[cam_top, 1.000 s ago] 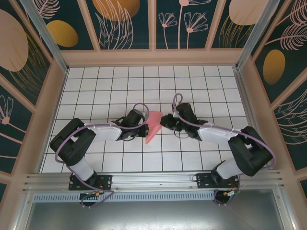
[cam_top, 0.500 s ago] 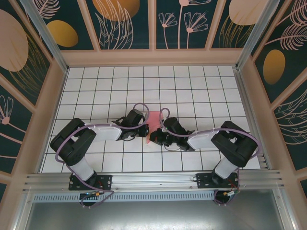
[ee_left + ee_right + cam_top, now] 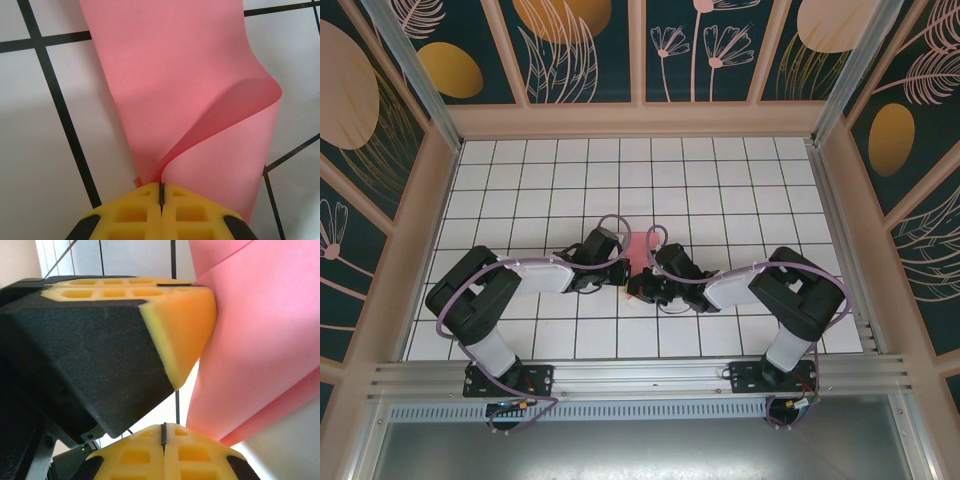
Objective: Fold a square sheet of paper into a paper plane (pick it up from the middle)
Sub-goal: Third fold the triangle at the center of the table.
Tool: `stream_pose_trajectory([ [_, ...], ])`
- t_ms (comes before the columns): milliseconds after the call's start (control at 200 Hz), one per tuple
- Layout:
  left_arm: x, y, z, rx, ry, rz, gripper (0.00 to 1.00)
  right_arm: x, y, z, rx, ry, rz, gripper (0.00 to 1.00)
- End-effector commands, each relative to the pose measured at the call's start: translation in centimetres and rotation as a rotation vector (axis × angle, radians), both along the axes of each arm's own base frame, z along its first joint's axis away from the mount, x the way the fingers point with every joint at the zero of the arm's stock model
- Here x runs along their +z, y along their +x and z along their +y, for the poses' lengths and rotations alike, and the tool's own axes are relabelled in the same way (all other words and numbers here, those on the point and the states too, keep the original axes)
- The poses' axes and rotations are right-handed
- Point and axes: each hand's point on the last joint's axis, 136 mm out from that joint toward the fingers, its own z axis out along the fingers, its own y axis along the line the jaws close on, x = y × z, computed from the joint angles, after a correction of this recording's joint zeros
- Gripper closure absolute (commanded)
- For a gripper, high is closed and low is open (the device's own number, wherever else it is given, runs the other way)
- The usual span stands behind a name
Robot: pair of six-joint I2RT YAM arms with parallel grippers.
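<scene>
Since a second ago the right arm has swung inward, bringing the right gripper (image 3: 163,432) just beside the left gripper (image 3: 161,192). Less of the sheet of paper (image 3: 636,244) now shows from above. The left pads are pressed together on the sheet, which curls up from the gridded table (image 3: 40,150). The right pads are closed with the sheet beside them; whether they grip it cannot be told.

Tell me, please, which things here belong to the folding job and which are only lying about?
Job: pink paper; left arm, jaws shut on it; right arm, jaws shut beside it.
Not the job: tiled table; patterned walls; metal rail.
</scene>
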Motion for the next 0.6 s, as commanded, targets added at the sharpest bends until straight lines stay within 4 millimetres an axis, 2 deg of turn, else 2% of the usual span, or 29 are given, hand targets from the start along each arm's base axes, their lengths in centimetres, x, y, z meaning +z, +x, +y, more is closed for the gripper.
stream_pose_trajectory([
  [0,-1.2,-0.7,0.4,-0.007,0.021,0.042,0.93,-0.3,-0.4,0.5,0.017,-0.008,0.022,0.96],
  [230,-1.2,-0.7,0.3,-0.009,0.021,0.04,0.93,-1.7,-0.9,0.1,0.023,-0.029,0.05,0.96],
  [255,-1.2,-0.7,0.4,-0.007,0.023,0.043,0.93,-1.9,-0.9,0.1,0.022,-0.034,0.052,0.96],
  [280,-2.1,-0.9,0.6,-0.009,0.04,0.062,0.93,-2.0,-1.0,0.0,0.021,-0.038,0.054,0.96],
  [595,-2.4,-1.1,0.6,-0.012,0.04,0.069,0.93,-3.5,-1.6,-1.1,0.006,-0.108,0.093,0.95],
])
